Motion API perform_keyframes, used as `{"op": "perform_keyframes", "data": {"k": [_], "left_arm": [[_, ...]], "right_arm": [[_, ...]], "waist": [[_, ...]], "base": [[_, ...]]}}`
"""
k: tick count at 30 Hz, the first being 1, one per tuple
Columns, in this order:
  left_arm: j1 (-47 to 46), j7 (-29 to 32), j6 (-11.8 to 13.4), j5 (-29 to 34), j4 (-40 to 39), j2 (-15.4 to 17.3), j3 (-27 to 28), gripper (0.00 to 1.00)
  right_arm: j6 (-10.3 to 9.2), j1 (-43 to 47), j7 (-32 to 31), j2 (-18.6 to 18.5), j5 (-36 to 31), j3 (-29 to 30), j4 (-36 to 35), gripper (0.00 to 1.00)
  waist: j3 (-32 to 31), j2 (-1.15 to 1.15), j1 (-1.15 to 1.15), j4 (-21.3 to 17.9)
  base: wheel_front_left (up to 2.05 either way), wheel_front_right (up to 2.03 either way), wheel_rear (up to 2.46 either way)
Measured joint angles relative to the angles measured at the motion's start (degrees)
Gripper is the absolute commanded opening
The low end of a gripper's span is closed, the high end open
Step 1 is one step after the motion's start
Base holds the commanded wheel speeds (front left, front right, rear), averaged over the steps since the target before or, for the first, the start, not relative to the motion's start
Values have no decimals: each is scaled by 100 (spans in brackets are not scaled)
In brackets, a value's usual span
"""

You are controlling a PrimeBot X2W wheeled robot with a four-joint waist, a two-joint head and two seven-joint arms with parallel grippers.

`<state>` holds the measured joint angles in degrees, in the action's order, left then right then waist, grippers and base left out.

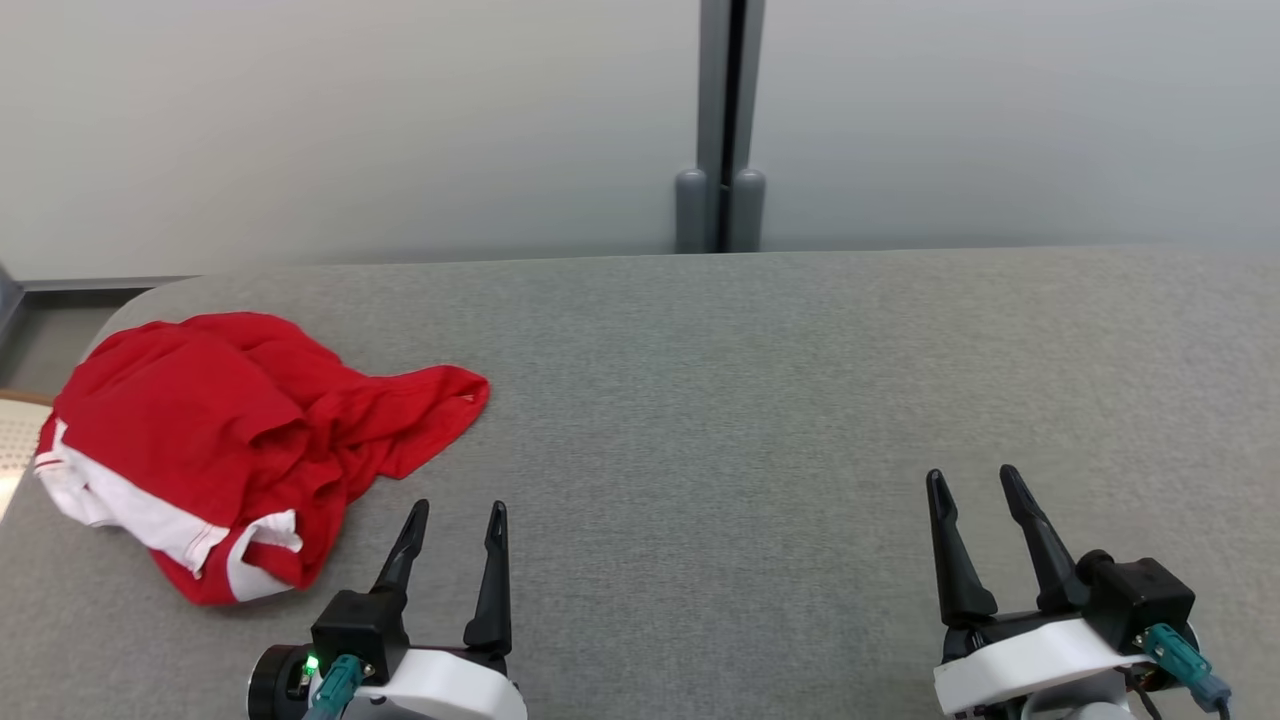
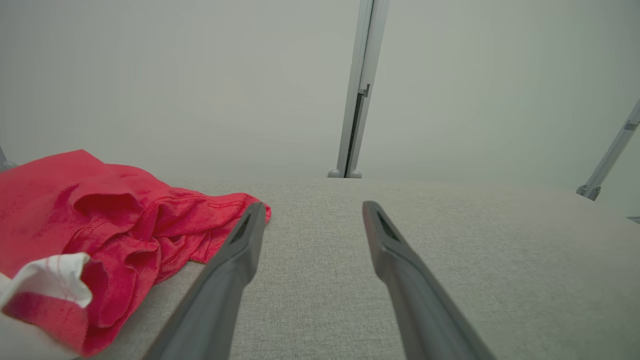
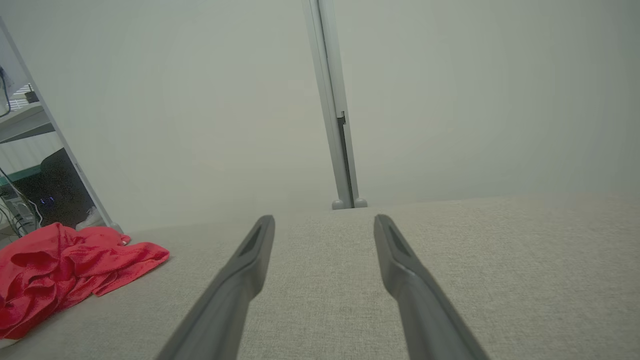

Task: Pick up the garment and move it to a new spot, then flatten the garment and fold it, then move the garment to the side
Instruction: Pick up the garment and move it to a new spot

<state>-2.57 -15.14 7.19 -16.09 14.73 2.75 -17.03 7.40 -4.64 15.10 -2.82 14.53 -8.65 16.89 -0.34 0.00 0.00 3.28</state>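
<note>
just left of the open, empty left hand (image 1: 458, 507) lies the crumpled garment (image 1: 200, 420).

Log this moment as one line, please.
stage: pre-grasp | red garment: crumpled, left on table | left tool: open, beside garment | right tool: open, apart

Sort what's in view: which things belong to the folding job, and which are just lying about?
Job:
- red garment, crumpled on the left of the grey table
- left gripper and right gripper, both open and empty

Not the job:
- partition post behind the table
- dark equipment at the right wrist view's left edge
</note>
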Motion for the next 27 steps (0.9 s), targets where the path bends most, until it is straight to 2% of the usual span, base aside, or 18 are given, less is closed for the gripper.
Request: {"op": "perform_keyframes", "data": {"k": [27], "left_arm": [[211, 0, 42, -55, 127, 2, 489, 100]], "right_arm": [[0, 150, 1, 0, 301, -577, 225, 100]], "waist": [[-284, 0, 0, 1923]], "base": [[0, 0, 0]]}}
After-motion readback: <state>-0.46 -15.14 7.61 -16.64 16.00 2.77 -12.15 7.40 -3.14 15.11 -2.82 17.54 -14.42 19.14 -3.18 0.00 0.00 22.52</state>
